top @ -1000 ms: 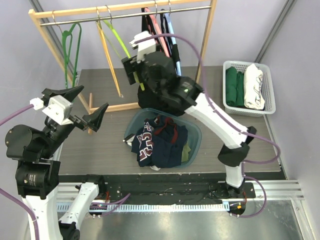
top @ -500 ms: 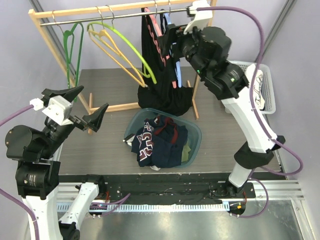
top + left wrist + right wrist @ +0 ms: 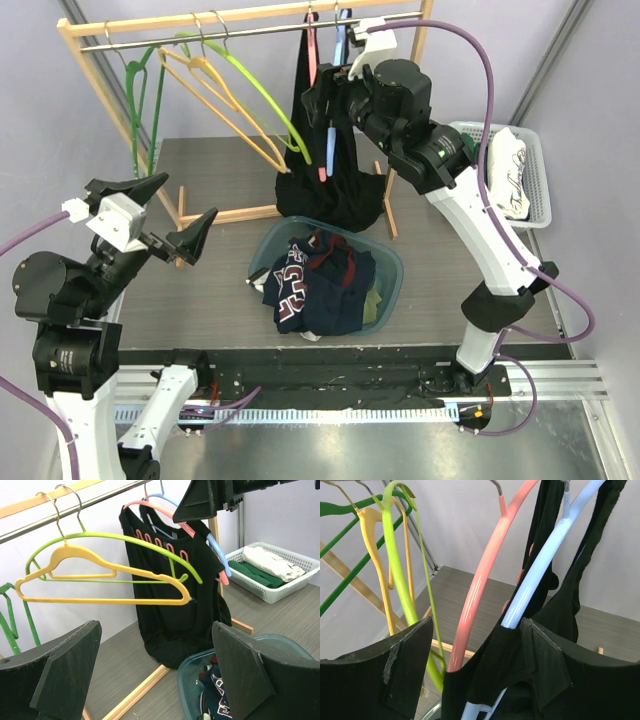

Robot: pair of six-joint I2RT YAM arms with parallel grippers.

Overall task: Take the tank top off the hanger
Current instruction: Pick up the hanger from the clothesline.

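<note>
The right gripper [image 3: 475,650] stands wide, one jaw on each side of the pink hanger [image 3: 481,580] and the blue hanger [image 3: 542,555], not closed on either. The black tank top [image 3: 560,600] hangs on them from the rail [image 3: 250,30], over the far edge of the table [image 3: 200,290]. Further left on the rail hang a lime hanger [image 3: 265,95] and a yellow hanger [image 3: 222,100], both bare. The left gripper [image 3: 170,210], by the table's left edge, is spread wide and holds nothing.
</note>
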